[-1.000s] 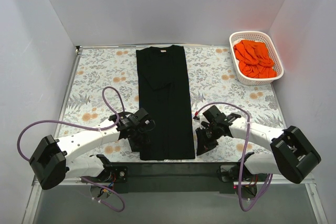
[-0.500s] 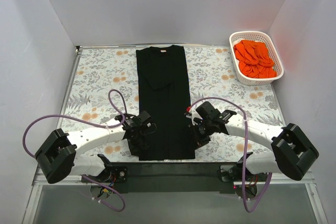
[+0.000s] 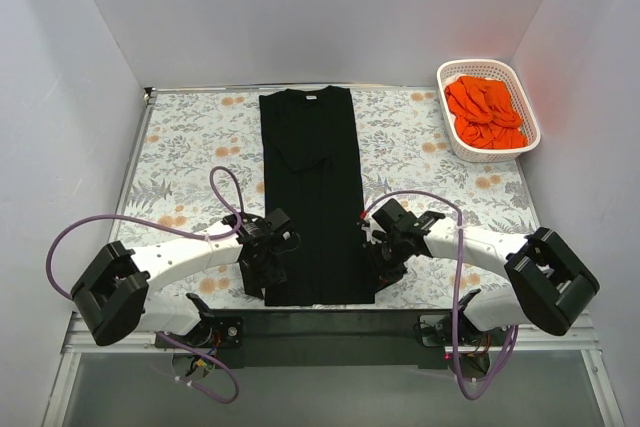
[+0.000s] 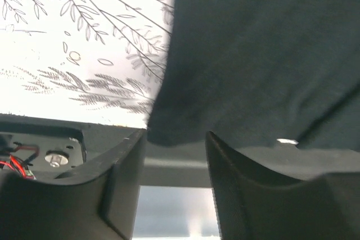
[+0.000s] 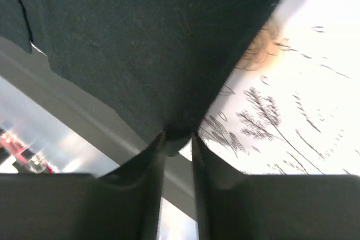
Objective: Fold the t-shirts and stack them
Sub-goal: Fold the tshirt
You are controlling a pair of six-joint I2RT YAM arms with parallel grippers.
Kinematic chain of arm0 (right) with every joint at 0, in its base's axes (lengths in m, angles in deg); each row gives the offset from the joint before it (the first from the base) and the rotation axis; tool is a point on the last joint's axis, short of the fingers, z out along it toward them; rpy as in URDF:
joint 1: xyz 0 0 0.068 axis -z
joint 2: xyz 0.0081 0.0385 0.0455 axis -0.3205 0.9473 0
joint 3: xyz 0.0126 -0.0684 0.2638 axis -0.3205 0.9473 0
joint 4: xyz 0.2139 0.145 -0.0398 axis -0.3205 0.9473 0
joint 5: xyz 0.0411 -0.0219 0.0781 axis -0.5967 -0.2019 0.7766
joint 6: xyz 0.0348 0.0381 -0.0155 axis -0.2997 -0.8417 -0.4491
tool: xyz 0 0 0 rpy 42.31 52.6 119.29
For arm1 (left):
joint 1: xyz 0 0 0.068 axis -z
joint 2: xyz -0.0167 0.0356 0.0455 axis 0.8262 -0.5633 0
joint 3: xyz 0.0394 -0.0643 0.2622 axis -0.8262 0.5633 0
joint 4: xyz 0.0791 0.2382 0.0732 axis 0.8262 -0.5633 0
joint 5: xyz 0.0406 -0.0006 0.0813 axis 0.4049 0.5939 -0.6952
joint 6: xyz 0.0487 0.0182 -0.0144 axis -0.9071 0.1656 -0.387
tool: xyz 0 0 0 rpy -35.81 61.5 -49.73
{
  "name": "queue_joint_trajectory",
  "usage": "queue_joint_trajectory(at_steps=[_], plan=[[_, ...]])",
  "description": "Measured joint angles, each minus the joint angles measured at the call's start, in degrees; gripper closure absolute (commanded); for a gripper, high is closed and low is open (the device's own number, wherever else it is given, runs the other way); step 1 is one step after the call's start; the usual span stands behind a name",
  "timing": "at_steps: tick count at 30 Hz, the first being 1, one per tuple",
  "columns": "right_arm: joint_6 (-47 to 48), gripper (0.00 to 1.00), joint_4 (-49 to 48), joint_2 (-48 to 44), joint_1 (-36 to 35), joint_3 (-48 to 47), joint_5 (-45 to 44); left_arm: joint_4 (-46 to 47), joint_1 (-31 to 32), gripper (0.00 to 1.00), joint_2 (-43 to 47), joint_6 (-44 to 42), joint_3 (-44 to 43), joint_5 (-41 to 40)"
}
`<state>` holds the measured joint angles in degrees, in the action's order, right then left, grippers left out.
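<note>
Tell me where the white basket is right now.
Top view: the white basket sits at the table's far right corner, holding orange t-shirts, right of the black t-shirt.

No legible text, brand, number or sign is showing in any view. The black t-shirt (image 3: pixel 312 197) is carrying a small pale neck label (image 3: pixel 310 96) at its collar; in the top view it is appearing too small to read. The table cover (image 3: pixel 190 137) is displaying a printed leaf-and-flower pattern only, and no lettering is appearing in it.
</note>
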<state>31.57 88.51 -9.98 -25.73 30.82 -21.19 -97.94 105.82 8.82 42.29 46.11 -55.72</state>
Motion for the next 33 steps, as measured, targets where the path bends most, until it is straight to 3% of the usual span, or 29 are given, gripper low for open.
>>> queue_joint_trajectory(at_steps=[2,7,33], plan=[[-0.3,0.60,2.2,-0.9,0.0,-1.4,-1.9,-1.3,0.0,0.50,0.6,0.2,-1.6,-0.5],[-2.3,0.50,7.1,-4.5,0.0,-5.2,-6.8,-2.8,0.0,0.48,1.0,0.5,-3.2,-1.7],[-17.6,0.50,10.5,-2.4,-8.2,-5.5,-15.1,3.3,0.0,0.59,-2.3,-2.0,2.6,-0.7]])
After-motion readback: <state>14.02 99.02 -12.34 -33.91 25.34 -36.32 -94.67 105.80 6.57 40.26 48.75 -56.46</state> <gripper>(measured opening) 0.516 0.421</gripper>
